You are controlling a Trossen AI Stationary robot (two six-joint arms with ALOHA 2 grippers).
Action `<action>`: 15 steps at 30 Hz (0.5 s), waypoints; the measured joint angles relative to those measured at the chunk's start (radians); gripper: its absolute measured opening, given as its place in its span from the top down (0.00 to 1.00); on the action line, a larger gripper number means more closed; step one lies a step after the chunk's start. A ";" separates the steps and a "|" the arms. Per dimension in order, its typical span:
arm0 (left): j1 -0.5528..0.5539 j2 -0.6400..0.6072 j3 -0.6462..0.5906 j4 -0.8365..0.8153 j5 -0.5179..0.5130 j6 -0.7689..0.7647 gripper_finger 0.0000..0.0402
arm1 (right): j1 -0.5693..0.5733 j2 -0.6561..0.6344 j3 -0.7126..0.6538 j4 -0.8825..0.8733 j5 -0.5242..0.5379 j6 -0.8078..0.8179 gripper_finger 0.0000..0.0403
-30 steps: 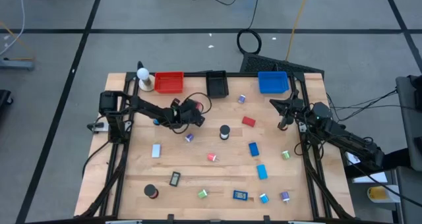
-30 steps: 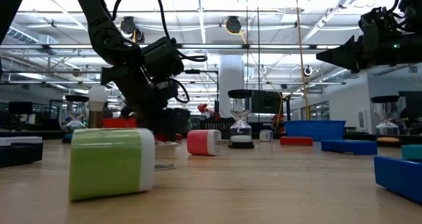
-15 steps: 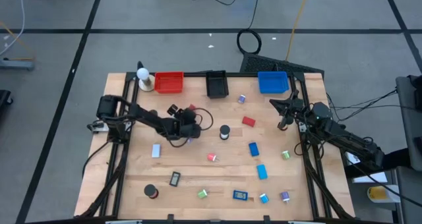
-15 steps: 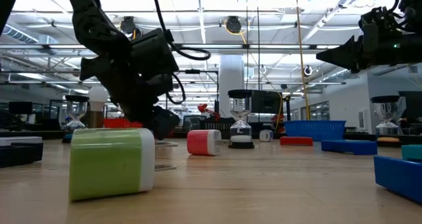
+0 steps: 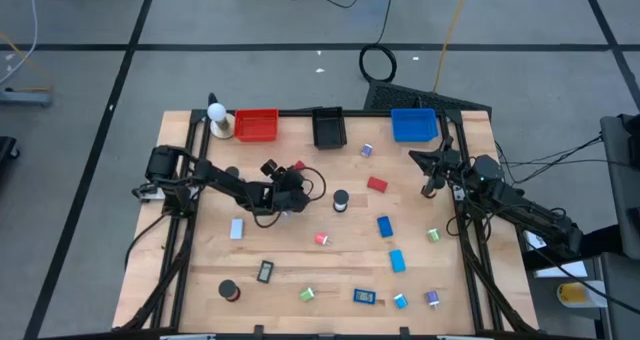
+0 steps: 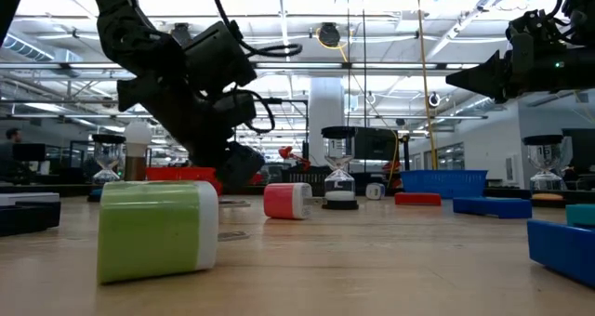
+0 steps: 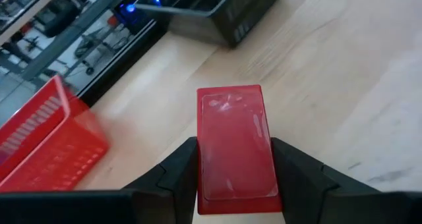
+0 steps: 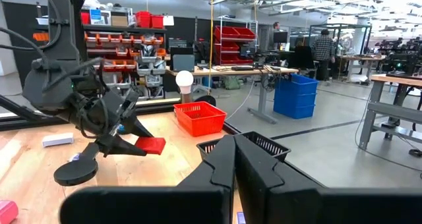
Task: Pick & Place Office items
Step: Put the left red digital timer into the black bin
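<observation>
Fingers of my left gripper (image 7: 234, 184) clamp a red block (image 7: 236, 145) aloft near the red bin (image 7: 46, 141), likely its destination. Right gripper (image 5: 428, 188) waits closed beside the blue bin (image 5: 414, 125).

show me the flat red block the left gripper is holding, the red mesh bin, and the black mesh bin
flat red rectangular block (image 7: 236, 145), left wrist view, middle of its top face.
red mesh plastic bin (image 5: 256, 126), high view, its floor.
black mesh plastic bin (image 5: 328, 128), high view, its inside.

The wooden table (image 5: 300, 255) carries scattered office items (image 5: 390, 250) (plus three bins (image 5: 329, 127) along its far edge).
</observation>
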 joint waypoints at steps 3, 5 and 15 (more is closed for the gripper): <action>0.012 -0.025 0.000 0.020 0.040 0.028 0.60 | 0.000 0.000 0.000 0.000 0.000 0.000 0.99; 0.025 -0.056 -0.010 0.037 0.069 0.048 0.60 | 0.000 0.000 0.000 0.000 0.000 0.000 0.99; 0.114 -0.236 -0.246 0.512 0.407 0.168 0.60 | 0.000 0.000 0.000 0.012 -0.001 0.040 0.99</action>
